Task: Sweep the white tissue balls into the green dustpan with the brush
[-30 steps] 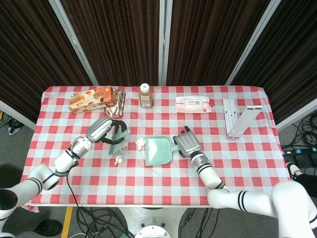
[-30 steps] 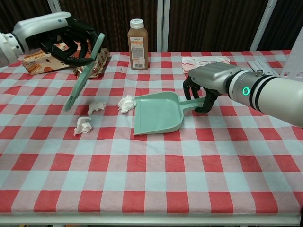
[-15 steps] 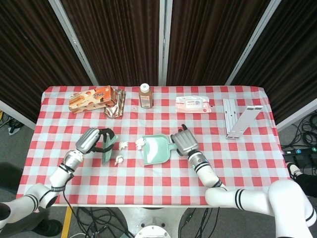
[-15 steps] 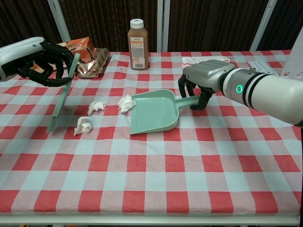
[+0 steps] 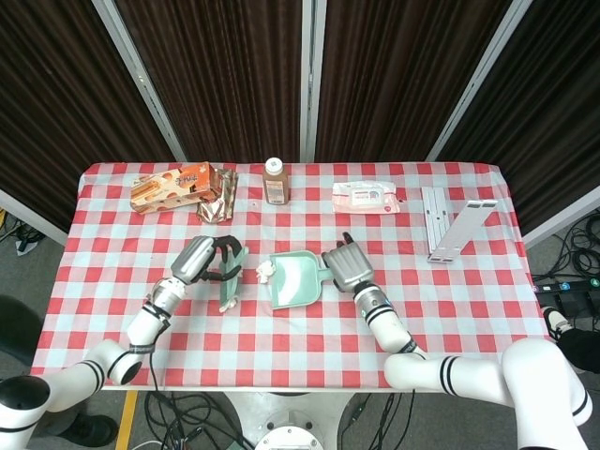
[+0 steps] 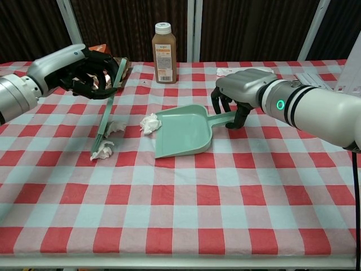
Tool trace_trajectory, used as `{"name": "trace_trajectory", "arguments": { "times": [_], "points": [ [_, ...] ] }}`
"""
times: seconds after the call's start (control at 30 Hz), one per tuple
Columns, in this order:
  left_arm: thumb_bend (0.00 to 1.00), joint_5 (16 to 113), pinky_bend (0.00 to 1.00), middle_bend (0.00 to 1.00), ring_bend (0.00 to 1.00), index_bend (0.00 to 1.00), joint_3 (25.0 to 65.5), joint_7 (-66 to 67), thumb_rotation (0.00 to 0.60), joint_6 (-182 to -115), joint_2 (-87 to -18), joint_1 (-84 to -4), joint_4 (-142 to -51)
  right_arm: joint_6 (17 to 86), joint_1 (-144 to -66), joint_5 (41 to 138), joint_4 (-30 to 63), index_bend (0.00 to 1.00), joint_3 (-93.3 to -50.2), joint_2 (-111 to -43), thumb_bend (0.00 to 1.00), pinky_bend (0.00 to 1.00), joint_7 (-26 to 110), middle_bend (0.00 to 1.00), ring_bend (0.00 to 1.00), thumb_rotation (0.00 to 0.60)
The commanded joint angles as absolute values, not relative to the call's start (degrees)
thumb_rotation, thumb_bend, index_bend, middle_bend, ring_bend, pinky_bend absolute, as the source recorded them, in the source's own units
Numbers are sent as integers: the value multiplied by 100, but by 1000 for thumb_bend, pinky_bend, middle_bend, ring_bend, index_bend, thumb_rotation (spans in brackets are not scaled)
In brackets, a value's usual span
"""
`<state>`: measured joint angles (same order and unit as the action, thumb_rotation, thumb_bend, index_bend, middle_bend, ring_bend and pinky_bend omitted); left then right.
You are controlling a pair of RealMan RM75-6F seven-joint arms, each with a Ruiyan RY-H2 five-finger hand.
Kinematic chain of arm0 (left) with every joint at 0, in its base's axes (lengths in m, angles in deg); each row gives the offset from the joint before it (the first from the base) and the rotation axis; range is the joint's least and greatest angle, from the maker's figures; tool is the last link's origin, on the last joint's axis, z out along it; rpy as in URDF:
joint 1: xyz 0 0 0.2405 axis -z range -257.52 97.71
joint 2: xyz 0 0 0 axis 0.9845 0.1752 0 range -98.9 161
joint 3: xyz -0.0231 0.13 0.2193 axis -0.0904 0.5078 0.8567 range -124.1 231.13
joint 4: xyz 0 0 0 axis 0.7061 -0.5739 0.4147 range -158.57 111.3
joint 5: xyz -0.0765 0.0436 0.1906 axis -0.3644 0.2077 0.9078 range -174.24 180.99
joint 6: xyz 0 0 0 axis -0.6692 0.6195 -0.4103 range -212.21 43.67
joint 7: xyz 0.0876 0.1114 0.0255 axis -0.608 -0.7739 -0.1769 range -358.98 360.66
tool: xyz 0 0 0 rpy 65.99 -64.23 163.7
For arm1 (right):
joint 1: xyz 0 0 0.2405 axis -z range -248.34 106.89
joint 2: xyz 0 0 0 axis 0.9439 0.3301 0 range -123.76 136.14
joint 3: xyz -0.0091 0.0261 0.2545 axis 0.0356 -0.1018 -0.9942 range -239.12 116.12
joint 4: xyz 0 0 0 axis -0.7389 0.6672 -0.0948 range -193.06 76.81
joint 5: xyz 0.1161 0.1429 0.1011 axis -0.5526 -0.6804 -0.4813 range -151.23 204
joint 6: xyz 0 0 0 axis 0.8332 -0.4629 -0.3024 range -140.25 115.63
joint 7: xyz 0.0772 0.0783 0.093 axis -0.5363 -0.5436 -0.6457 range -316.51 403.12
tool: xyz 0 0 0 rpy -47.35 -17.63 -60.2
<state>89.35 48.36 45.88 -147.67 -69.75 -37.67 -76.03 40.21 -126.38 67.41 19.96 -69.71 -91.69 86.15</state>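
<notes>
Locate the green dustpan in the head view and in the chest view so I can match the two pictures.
Head view: the green dustpan lies just below centre, its handle gripped by the right hand.
Chest view: the green dustpan sits at centre, handle toward the right hand.
Shared landmark: the brown bottle stands behind it, slightly to the left, in both.

Dark ribbed panels [image 5: 225,66] back a checked table [image 5: 469,309]; cables, seemingly, litter grey floor [image 5: 577,248].
</notes>
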Motion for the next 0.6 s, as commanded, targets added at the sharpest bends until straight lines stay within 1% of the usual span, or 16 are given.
{"name": "trace_trajectory", "arguments": {
  "times": [0.03,0.3,0.6],
  "points": [
    [527,8974,880,597,585,574,4790,4668,600,-14703,-7067,-3672,-7579,4012,-12640,6732,1995,670,-6975,-9173,428,118,8604,590,278,600],
    [531,9099,880,597,581,574,4737,4876,600,-14562,-7307,-3397,-7574,3960,-12622,6778,1990,674,-6978,-9148,446,118,8478,590,279,600],
    [533,9216,880,596,572,573,4646,5270,600,-14472,-7379,-3078,-7534,3793,-12545,7037,1885,675,-6932,-9107,457,118,8129,590,280,600]
  ]
}}
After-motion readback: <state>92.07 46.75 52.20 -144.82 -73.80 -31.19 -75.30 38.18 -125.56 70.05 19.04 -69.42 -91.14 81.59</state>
